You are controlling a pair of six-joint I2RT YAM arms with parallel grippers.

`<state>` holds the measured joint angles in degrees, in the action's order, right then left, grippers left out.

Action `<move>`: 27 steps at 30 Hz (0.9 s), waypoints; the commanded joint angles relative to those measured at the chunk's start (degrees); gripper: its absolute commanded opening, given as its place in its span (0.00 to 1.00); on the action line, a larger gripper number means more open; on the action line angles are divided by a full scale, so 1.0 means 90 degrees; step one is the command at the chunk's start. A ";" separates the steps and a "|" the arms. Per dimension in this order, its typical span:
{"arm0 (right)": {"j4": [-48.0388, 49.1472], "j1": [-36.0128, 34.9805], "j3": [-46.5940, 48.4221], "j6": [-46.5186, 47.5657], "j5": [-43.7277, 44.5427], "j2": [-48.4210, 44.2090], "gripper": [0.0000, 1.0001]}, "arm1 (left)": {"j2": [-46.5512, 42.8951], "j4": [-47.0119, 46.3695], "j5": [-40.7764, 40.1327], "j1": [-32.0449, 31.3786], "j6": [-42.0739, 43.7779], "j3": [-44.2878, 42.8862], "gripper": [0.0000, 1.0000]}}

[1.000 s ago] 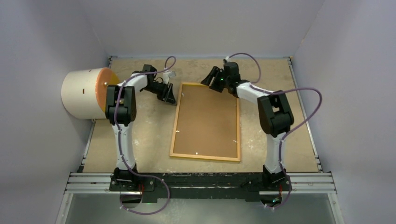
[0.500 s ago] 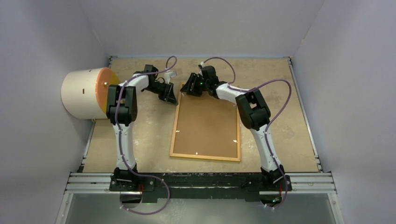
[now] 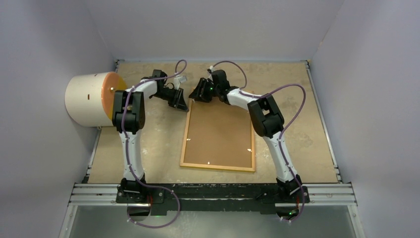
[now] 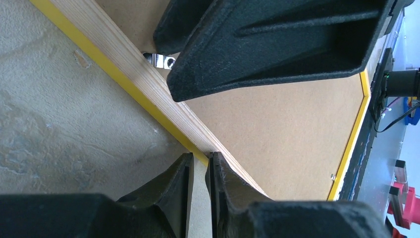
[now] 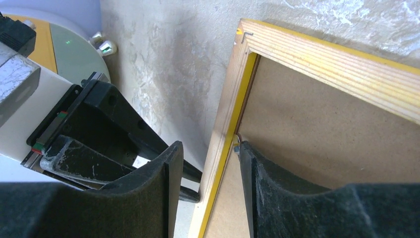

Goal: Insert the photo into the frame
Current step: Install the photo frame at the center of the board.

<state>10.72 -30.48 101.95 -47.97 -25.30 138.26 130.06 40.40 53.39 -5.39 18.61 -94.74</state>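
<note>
Yellow-edged frame [image 3: 218,167] face-down; right gripper [image 5: 208,148] jaws straddle its side rail.

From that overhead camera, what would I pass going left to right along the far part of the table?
First the cream drum with its orange face → left gripper → right gripper. The frame overlaps both grippers sideways, so it is left out.
</note>
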 commanded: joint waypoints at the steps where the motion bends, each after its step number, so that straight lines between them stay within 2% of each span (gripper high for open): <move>1: -0.0301 -0.0055 0.0287 0.0109 -0.0202 0.0211 0.48 | 0.0052 -0.0037 -0.0533 -0.0075 0.0305 0.0224 0.20; 19: -0.0661 -0.0036 0.0731 0.0190 -0.0653 0.0309 0.45 | -0.0018 -0.0036 -0.0632 -0.0075 0.0370 0.0273 0.19; 27: -0.0694 0.0179 0.0747 0.0234 -0.0215 0.0014 0.50 | -0.0066 -0.0008 -0.0670 -0.0075 0.0412 0.0292 0.19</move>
<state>6.17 -30.17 107.15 -47.22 -28.62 140.73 129.62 39.88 53.39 -5.39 19.07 -94.08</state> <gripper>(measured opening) 0.485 0.197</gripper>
